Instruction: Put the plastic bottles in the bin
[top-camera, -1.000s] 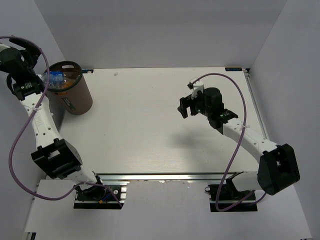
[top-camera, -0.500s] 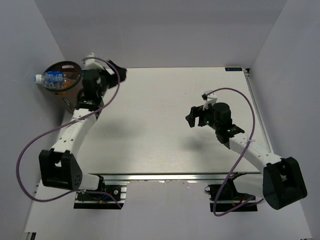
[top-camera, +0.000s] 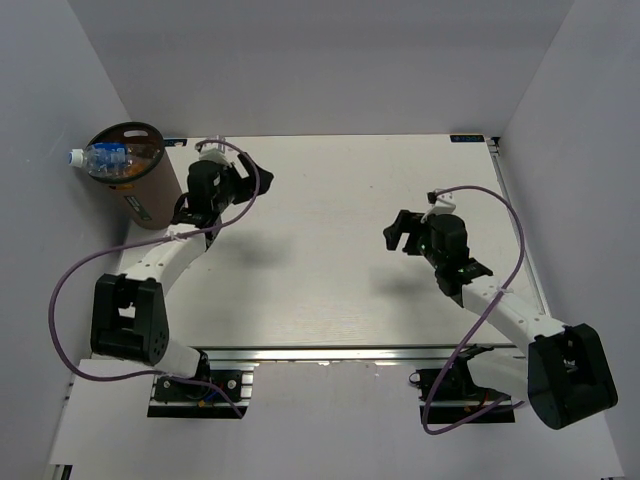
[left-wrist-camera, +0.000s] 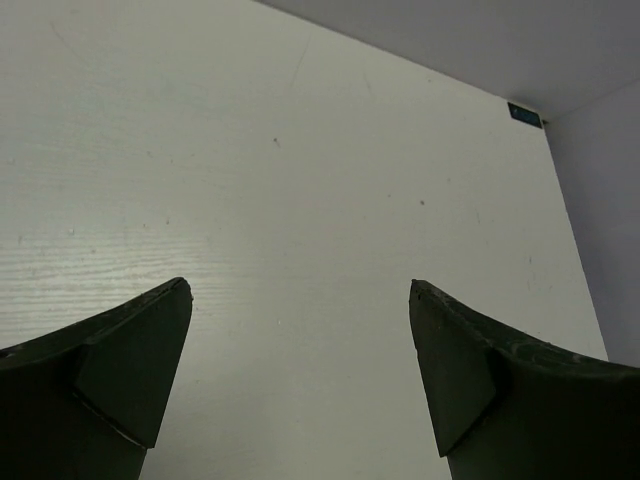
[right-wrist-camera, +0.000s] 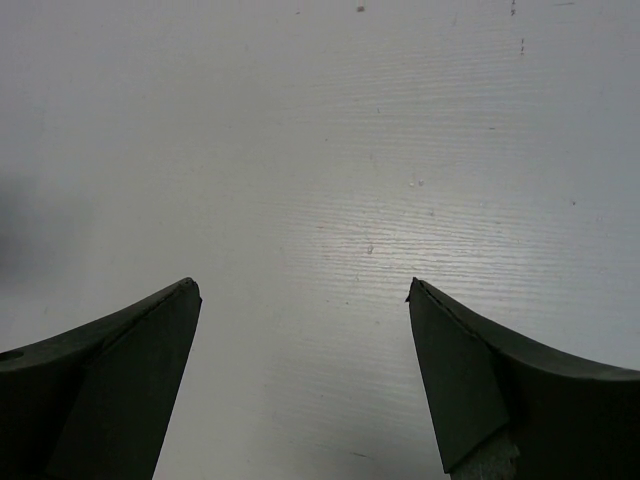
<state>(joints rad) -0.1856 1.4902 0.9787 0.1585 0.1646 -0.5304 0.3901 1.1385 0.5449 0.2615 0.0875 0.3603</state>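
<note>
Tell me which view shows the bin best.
Top external: the bin stands at the far-left corner of the table, a blue-label bottle poking over its rim. Neither wrist view shows it; both face the tabletop.

Left hand (left-wrist-camera: 300, 290) swung from the bin (top-camera: 152, 195) over the table (top-camera: 330, 200); right hand (right-wrist-camera: 303, 288) drew nearer.

White wood-grain tabletop (top-camera: 320, 190), pale grey walls (top-camera: 320, 60) on three sides; a dark tag (top-camera: 467, 138), perhaps a sticker, at its far-right corner.

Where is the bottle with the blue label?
Top view, far left: the bottle lies across the top of the bin, white cap poking past its left rim.
</note>
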